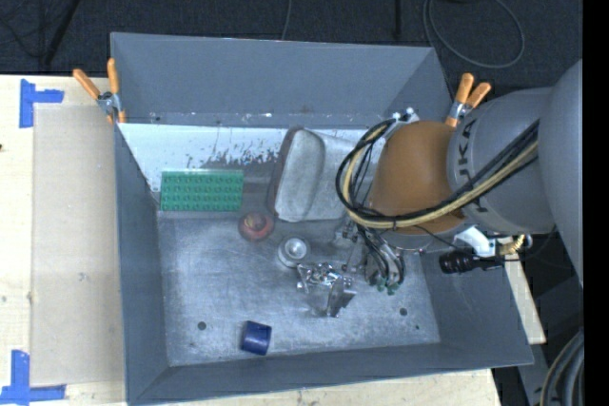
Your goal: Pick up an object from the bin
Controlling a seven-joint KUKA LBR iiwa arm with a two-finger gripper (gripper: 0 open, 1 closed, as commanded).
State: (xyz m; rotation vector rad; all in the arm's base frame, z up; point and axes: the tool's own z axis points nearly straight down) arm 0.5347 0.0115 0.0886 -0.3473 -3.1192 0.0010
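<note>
Robot's gripper (326, 285) low over floor of grey metal bin (190, 319), right of centre — open or closed, holding anything or not, cannot tell. Nearest thing: small shiny silver round cap (293, 250), just up-left of it — upright, domed, at bin's centre.

a green studded plate (201, 190) lies by the bin's (141, 280) back left corner. a grey oblong piece (300, 171) leans on the back wall, with a pinkish disc (256, 225) and a silver knob (293, 250) just in front. a blue block (254, 337) sits near the front edge.
</note>
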